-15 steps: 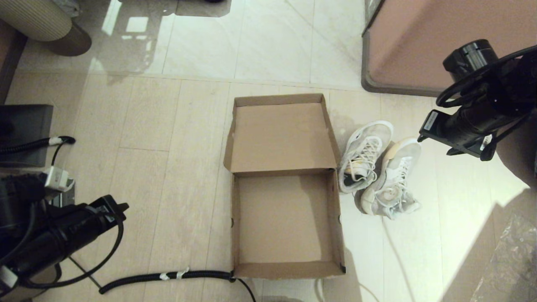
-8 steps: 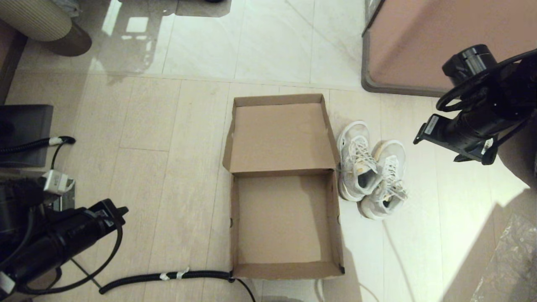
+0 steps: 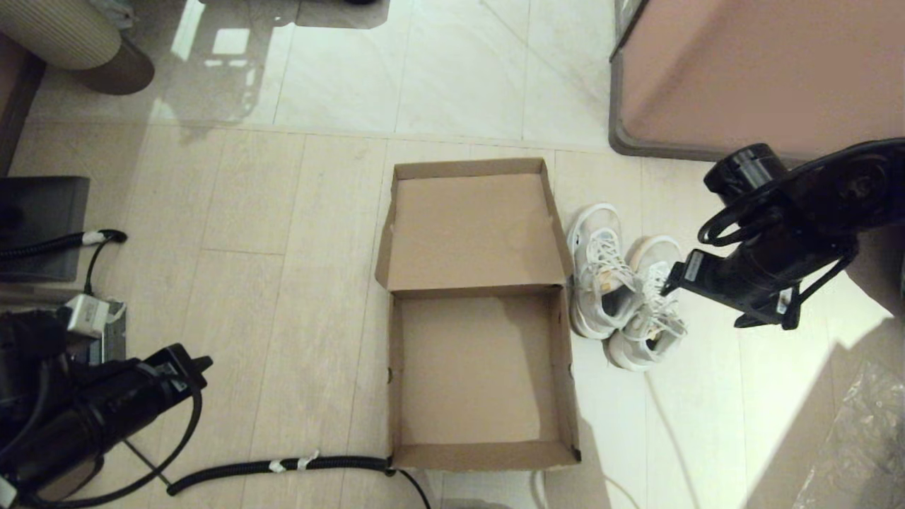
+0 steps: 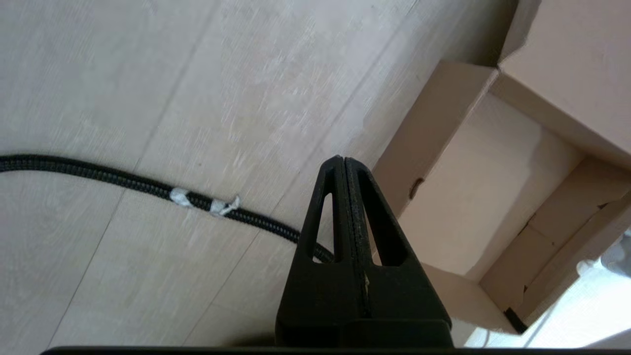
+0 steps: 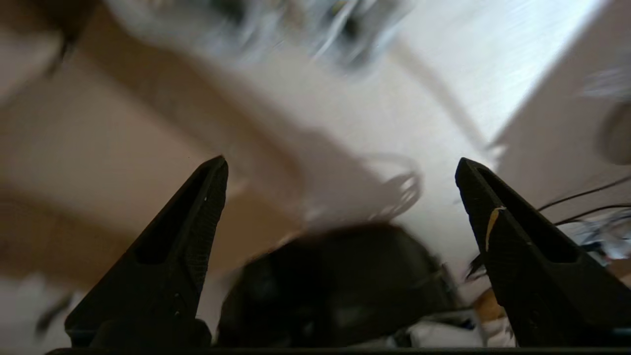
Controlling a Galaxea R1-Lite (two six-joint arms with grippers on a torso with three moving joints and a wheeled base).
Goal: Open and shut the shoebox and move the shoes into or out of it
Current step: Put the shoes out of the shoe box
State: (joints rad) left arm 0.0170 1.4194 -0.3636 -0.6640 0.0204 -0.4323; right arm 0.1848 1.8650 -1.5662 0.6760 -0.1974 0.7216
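The brown cardboard shoebox (image 3: 481,456) lies open on the floor with nothing inside, its lid (image 3: 474,226) folded back on the far side. Both white lace-up shoes (image 3: 626,290) stand side by side on the floor, the left one touching the box's right wall. My right gripper (image 3: 670,286) hovers at the right-hand shoe's laces, open and holding nothing (image 5: 340,165). The shoes (image 5: 315,24) show only as a blur in the right wrist view. My left gripper (image 3: 201,364) is parked at the lower left, shut and empty (image 4: 343,159), pointing at the box's left wall (image 4: 429,143).
A large pinkish-brown block with a dark grey rim (image 3: 742,71) stands at the back right. A black corrugated cable (image 3: 283,465) runs along the floor to the box's near left corner. A dark case (image 3: 42,226) sits at far left and crinkled plastic (image 3: 862,438) at lower right.
The shoes, tilted and spread a second ago, now stand upright and closer to the box. My right arm has dropped and moved left to the shoes. The left arm barely shifted.
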